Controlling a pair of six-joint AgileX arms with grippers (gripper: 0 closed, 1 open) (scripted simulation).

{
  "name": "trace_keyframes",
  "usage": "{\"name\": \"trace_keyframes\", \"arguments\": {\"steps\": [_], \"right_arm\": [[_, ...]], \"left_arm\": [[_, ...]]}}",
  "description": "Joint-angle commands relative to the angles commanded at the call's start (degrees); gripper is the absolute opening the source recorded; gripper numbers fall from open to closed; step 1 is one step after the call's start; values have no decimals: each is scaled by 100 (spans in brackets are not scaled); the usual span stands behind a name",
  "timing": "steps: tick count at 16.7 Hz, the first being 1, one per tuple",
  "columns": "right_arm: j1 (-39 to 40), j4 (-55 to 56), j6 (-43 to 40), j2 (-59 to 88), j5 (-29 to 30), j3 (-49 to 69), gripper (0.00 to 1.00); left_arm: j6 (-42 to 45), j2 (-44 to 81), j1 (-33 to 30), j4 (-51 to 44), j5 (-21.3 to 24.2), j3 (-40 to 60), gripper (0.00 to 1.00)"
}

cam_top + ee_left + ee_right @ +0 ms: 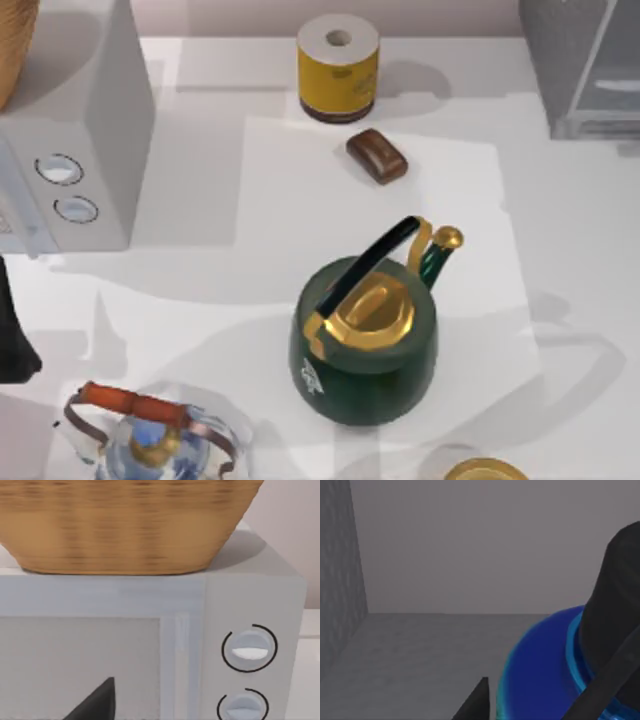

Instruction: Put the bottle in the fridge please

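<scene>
In the right wrist view, a blue bottle (540, 660) with a black cap is close up against a plain grey floor and walls, the inside of the fridge (420, 645). My right gripper (540, 707) is shut on the bottle, with one dark finger on each side of its body. From above, the fridge (585, 70) is the mid-grey cabinet with a glassy panel at the table's far right corner. My left arm (15, 330) is parked at the left edge, its gripper open. One of its fingertips (97, 702) faces the microwave's front.
A light-grey microwave (80, 130) with two dials stands far left, with a wicker basket (125, 525) on top. A yellow roll (338, 68), a brown block (377, 156), a green kettle (365, 335) and a glass teapot (150, 440) stand on the white table (570, 250).
</scene>
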Motion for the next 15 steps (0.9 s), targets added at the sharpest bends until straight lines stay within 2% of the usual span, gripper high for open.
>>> {"name": "trace_keyframes", "arguments": {"steps": [4, 15], "right_arm": [[36, -166, 0, 230, 31, 374, 1], [278, -1366, -12, 1504, 296, 2861, 1]], "left_arm": [[0, 0, 0, 0, 0, 0, 100], [0, 0, 0, 0, 0, 0, 100]]}}
